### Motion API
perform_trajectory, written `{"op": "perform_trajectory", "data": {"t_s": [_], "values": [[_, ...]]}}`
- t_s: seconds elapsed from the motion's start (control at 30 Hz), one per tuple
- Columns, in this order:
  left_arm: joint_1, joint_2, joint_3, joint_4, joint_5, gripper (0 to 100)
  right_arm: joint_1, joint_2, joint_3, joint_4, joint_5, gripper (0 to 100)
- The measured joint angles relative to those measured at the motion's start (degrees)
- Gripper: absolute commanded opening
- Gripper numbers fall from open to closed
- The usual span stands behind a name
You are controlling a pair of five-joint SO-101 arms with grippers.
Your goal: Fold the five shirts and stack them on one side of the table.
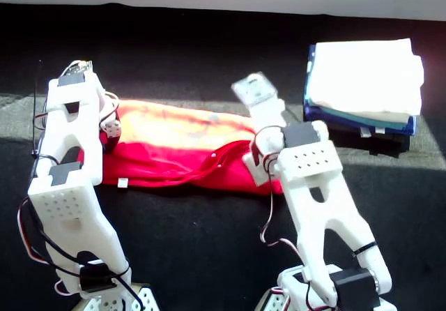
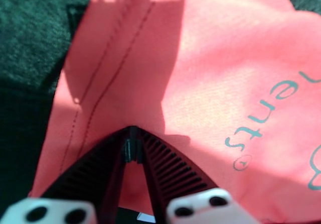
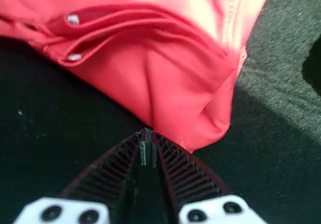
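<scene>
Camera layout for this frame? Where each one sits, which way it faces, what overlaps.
High view: fixed above the table, looking down; left arm, right arm, red shirt, folded stack.
Left wrist view: on the left arm, looking past the shut left gripper onto the red shirt's print.
Right wrist view: on the right arm, looking past the shut right gripper at the shirt's corner.
Shared: all three see the red shirt.

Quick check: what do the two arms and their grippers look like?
The left arm and right arm are white plastic with perforated panels, black servos and loose red, black and white cables. The left gripper and right gripper have dark ribbed fingers on white mounts.
</scene>
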Motion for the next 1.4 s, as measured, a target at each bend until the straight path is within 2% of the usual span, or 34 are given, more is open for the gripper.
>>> {"op": "perform_trajectory", "data": {"t_s": [0.23, 0.5, 1.0, 1.23, 1.3, 1.4], "values": [[0.0, 0.0, 0.0, 0.0, 0.0, 1, 3.16, 0.0, 12.57, -11.87, 6.77, 0.8], [0.0, 0.0, 0.0, 0.0, 0.0, 1, 10.46, 0.0, 14.33, -17.76, 7.21, 0.7], [0.0, 0.0, 0.0, 0.0, 0.0, 1, 11.69, -0.26, 19.96, -17.58, 7.47, 0.7], [0.0, 0.0, 0.0, 0.0, 0.0, 1, 12.84, -7.21, 13.45, -10.73, 7.47, 0.7], [0.0, 0.0, 0.0, 0.0, 0.0, 1, 11.69, -10.2, 9.23, -7.21, 7.47, 0.7], [0.0, 0.0, 0.0, 0.0, 0.0, 1, 6.15, -12.92, 5.8, -2.73, 7.47, 0.7]]}}
